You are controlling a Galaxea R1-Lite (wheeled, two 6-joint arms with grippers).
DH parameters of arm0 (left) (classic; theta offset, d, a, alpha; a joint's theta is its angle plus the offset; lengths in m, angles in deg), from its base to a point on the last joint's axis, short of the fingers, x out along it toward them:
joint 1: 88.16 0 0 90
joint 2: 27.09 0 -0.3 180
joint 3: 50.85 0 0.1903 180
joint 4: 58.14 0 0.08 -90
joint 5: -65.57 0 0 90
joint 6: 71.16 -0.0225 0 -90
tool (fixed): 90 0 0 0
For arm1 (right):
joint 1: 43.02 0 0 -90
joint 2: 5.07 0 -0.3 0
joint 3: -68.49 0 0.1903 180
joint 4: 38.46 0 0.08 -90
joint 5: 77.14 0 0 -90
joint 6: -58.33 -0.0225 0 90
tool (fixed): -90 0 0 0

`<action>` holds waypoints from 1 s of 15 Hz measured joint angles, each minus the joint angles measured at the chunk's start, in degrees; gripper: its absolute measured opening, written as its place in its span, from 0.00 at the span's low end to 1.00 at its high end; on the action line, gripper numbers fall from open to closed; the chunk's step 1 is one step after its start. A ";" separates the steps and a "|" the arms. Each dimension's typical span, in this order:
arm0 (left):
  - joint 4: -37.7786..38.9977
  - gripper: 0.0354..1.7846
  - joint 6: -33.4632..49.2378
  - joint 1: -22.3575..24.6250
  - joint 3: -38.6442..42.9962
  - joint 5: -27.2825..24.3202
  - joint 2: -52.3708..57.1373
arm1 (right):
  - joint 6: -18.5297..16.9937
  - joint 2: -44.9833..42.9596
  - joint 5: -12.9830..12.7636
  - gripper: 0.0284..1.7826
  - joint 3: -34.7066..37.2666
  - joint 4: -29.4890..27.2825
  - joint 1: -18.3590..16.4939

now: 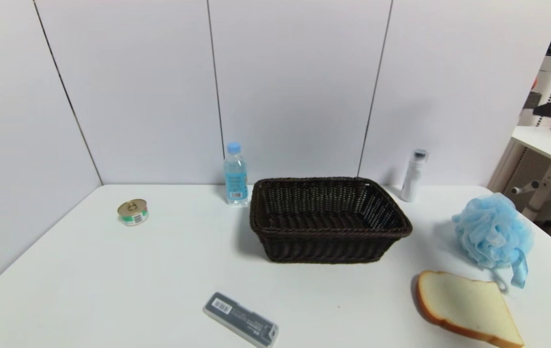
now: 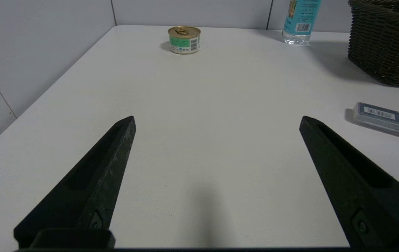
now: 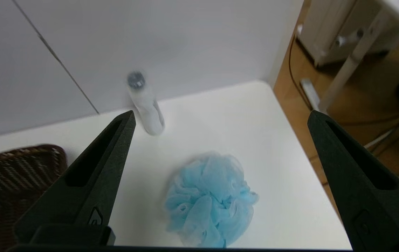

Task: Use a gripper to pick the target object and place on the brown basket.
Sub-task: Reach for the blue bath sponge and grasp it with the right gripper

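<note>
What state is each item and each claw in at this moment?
Bath pouf: on the table, ungrasped, right of the basket.
Brown basket: upright, empty.
Water bottle: upright, capped.
White bottle: upright.
Can: upright, sealed.
Bread slice: lying flat.
Grey case: lying flat, closed.
Left claw: open, holding nothing.
Right claw: open, above the pouf.

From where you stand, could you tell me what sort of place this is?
Probably a robot test cell in a lab or office: a white table boxed in by plain white wall panels, unrelated props like the brown basket, and another workstation beside it.
</note>
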 joint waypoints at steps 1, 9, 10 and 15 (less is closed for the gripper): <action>0.00 0.94 0.00 0.00 0.00 0.02 0.00 | 0.00 2.32 0.15 0.95 0.37 -0.63 -0.22; -0.02 0.94 0.02 0.00 0.00 0.00 0.00 | 5.14 16.68 2.56 0.95 5.16 -3.78 0.05; 0.00 0.94 0.02 0.00 0.00 0.02 -0.02 | 5.53 17.36 2.47 0.95 6.70 -3.83 0.24; 0.00 0.94 0.02 0.00 0.00 0.02 0.00 | 7.27 21.08 2.00 0.95 9.24 -2.93 0.71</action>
